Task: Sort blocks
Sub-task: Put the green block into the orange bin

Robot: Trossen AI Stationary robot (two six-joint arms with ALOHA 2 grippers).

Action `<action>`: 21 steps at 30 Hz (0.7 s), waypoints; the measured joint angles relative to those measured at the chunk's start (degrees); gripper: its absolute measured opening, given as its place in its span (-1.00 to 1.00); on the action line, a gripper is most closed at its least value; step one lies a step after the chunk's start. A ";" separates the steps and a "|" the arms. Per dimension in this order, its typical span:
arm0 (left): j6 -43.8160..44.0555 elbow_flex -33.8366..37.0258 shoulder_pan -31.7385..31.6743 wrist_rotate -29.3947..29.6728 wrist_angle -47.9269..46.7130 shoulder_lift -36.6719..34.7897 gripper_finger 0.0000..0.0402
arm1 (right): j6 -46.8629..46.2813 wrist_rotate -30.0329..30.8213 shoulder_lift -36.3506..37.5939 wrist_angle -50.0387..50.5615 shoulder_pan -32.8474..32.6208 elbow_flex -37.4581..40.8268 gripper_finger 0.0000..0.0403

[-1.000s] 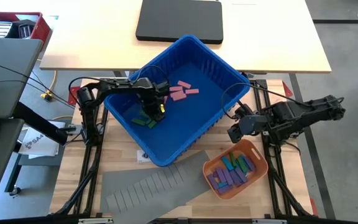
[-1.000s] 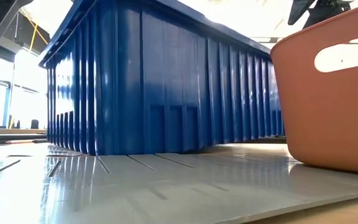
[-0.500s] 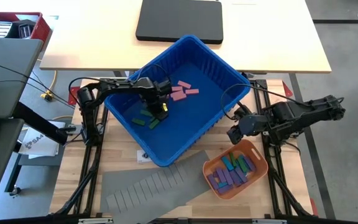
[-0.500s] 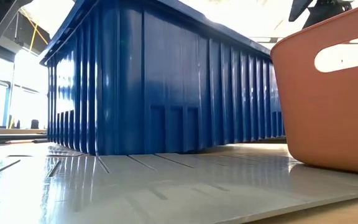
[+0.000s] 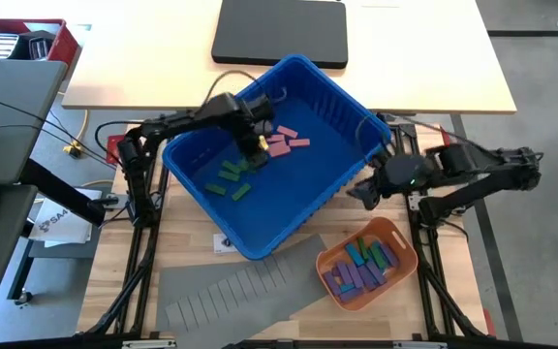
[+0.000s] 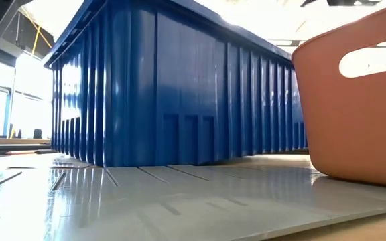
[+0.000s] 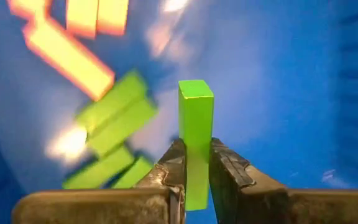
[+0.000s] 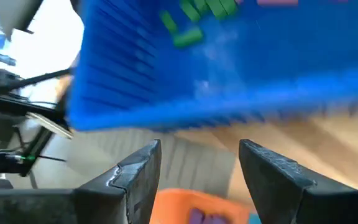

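- Sitting nearest the camera's edge of the tabletop (image 5: pixel 289 264) in the high view was one grey slotted sheet (image 5: pixel 235 286), and beside it one orange tray (image 5: pixel 367 263) heaped with green, purple and blue blocks (image 5: pixel 361 265), too jumbled to count.
- One blue bin (image 5: pixel 281 150) lay farther in, between the two arms; about six green blocks (image 5: pixel 231 179) lay loose on its floor and about five pink blocks (image 5: pixel 283 142) lay beyond them.
- The left gripper (image 5: pixel 257 145) hung inside the bin, above the gap between the green and pink pieces; the high view did not show what it carried.
- The left wrist view did: the jaws of that gripper (image 7: pixel 196 171) were clenched on one green block (image 7: pixel 196 138), which stood on end between them, lifted clear of the blurred green and pink pieces on the bin floor.
- The right gripper (image 5: pixel 368 190) hovered just outside the bin's wall, near the orange tray; its wrist view showed the jaws (image 8: pixel 197 168) spread apart and holding nothing, with the bin wall and the tray's rim in front of them.
- The low view gave only the bin's ribbed outer wall (image 6: pixel 179 94) and the tray's side (image 6: pixel 354 107), cut off at the picture's edge; every block was hidden there.
- Farthest off lay one flat black pad (image 5: pixel 279 32) on a pale second tabletop (image 5: pixel 434 58).
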State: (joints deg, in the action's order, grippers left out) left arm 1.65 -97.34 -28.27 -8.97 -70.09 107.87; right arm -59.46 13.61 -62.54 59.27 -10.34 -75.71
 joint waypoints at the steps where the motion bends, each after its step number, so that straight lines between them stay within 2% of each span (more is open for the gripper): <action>1: -0.47 -2.33 -0.02 -1.15 -0.33 -0.21 -0.84 | 2.28 0.00 -0.01 -0.27 0.67 -1.46 0.05; 6: -1.92 -14.06 0.19 -10.77 0.15 -0.36 -0.84 | 13.65 -0.18 -0.07 -2.32 3.78 -8.14 0.05; 10: -0.60 -22.04 0.72 -18.43 6.14 -0.36 -0.84 | 20.44 -0.37 -0.06 -8.71 6.59 -10.06 0.05; 16: 8.95 -29.61 1.92 -26.98 24.40 -0.36 -0.84 | 26.74 -3.02 -1.74 -19.56 11.29 -10.09 0.05; 21: 20.13 -30.32 2.77 -32.65 41.64 -0.36 -0.84 | 29.82 -3.14 -4.38 -24.58 14.20 -10.09 0.05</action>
State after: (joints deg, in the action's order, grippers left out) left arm 21.78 -127.66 -25.51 -41.62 -28.46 107.50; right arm -29.64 10.47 -66.92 34.70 3.86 -85.80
